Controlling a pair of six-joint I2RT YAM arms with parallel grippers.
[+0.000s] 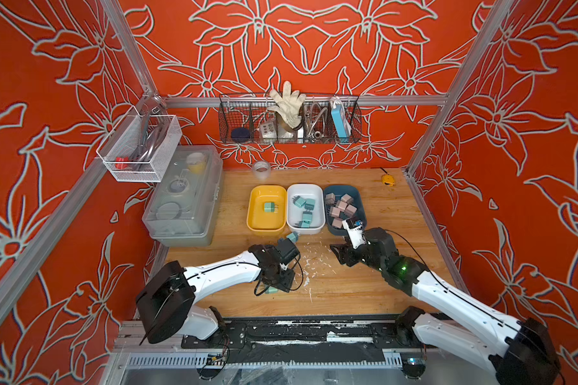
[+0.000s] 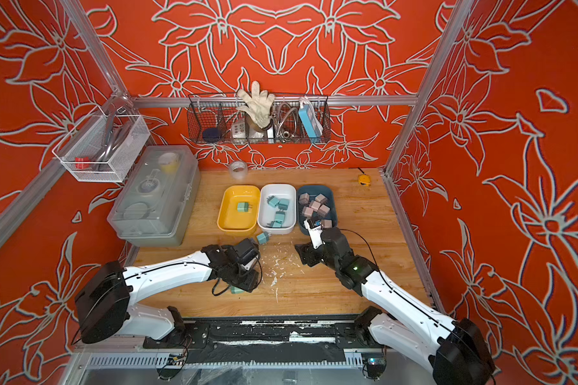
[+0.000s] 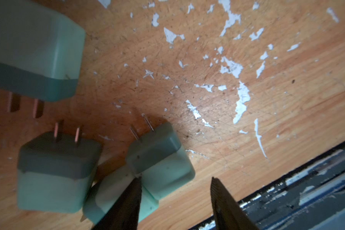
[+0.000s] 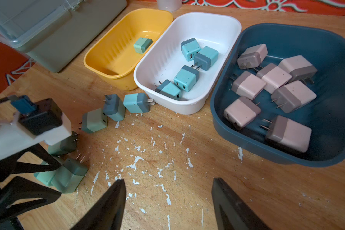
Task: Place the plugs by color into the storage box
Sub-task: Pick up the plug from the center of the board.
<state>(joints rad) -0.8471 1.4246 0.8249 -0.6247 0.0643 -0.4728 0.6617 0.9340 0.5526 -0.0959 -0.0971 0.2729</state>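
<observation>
Wooden counter [image 1: 364,290], finish flaked white in patches, enclosed by red floral walls [image 1: 314,50].

Top views: both show three shallow rounded trays standing side by side at mid-counter: yellow tray [image 1: 257,221], white tray [image 1: 292,216] and dark blue tray [image 1: 339,188]. One mint plug [image 1: 268,206] lies in the yellow, teal plugs [image 1: 301,202] in the white, and mauve-pink plugs [image 1: 342,206] in the dark blue. A loose teal plug [image 2: 263,237] lies on the counter just before the white tray. The left fingers [image 1: 281,283] point down over the near half of the counter. The right fingers [image 1: 338,255] hang just before the dark blue tray. A translucent lidded box [image 1: 184,200] stands left of the trays.

Left wrist view: four cube-shaped mint plugs lie close together on the counter, each with a darker grey-green cap and two flat metal prongs. Here the left fingers [image 3: 126,203] are spread. One tip overlaps the nearest plug [image 3: 171,173]; the other stands clear of it. Nothing is pinched.

Right wrist view: the right fingers [image 4: 108,203] are spread wide above bare counter and hold nothing. Count by tray: four teal, seven mauve-pink, one mint. More plugs [image 4: 94,120] trail from the white tray's corner towards the left fingers.
</observation>
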